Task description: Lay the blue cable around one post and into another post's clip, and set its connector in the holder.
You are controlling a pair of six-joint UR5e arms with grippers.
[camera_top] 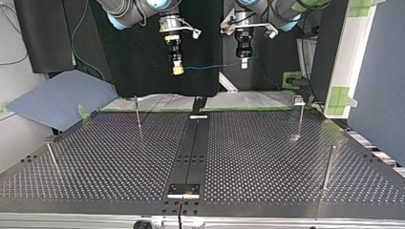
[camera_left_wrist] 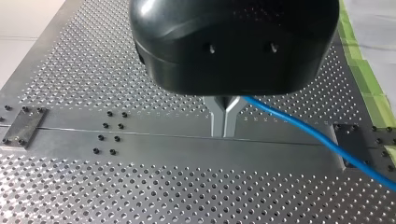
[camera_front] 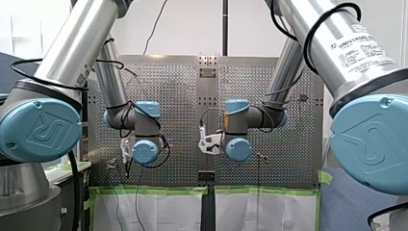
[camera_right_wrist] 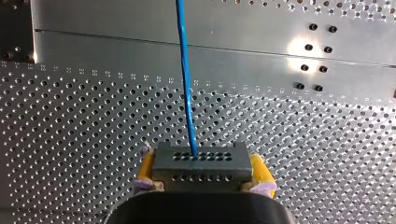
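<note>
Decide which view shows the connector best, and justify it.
Right wrist view: the connector fills the foreground, clamped between my right gripper's pads, cable leaving its face. The top view shows only a tiny shape at that gripper's tip; the front and left wrist views do not show it.
</note>
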